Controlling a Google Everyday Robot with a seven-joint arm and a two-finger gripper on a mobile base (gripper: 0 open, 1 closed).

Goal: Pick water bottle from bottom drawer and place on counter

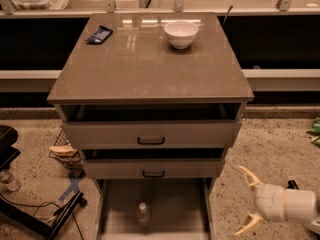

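Note:
The water bottle [143, 214] stands upright on the pale grey floor of the open bottom drawer [175, 209], left of its middle; it is small and clear with a white cap. The counter [145, 64] is the glossy grey-brown slab on top of the cabinet. My gripper [246, 200] hangs at the lower right, to the right of the drawer and outside it. Its two pale curved fingers are spread apart with nothing between them.
A white bowl [181, 33] and a dark packet [99, 34] lie at the back of the counter. Two shallower drawers with black handles [151, 141] stick out above the bottom drawer. A wire basket [65, 150], cables and a black stand lie on the floor at left.

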